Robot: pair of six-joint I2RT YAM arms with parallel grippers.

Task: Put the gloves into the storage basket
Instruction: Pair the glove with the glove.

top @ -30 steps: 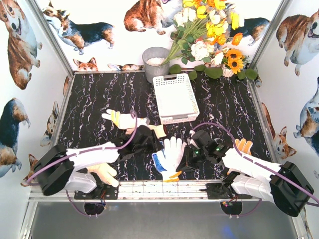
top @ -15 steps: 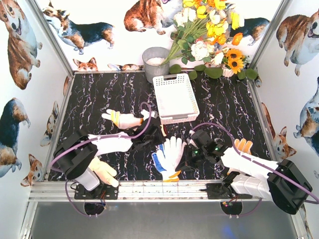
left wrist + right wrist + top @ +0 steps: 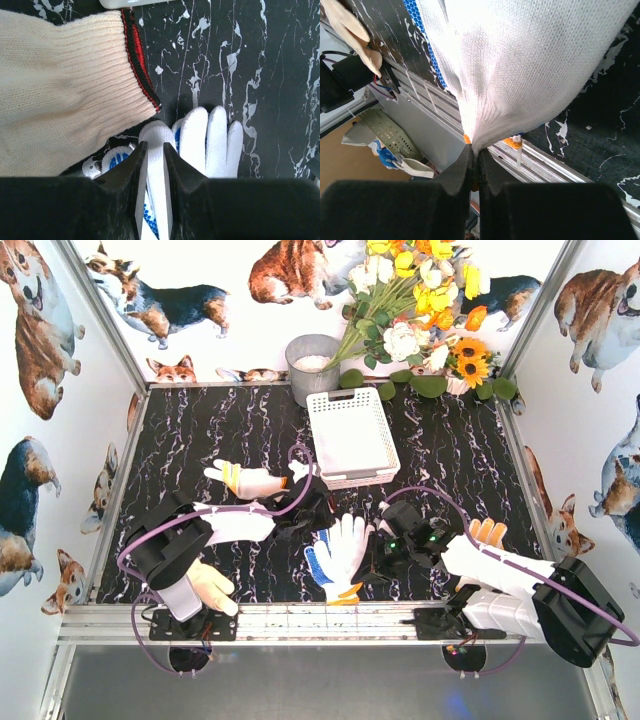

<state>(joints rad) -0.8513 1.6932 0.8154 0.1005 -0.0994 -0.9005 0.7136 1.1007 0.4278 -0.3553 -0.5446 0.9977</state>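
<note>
White glove pinched at one end, at the front of the table.
Its fingertips point toward the basket, which stands apart behind it. The left claw is narrow, poised over one fingertip. The right claw is clamped tight on the knit by the orange cuff. A cream glove lies just beside the left claw.

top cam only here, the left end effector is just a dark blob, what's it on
Observer: Left wrist camera shows the left end effector slightly open over one finger of the white glove.
Operator: and the right one
Observer: The right end effector is shut, pinching white glove knit right by an orange cuff.
Operator: anything beside the left one
Observer: A cream glove with a black and red cuff, nearly meeting the white glove.
</note>
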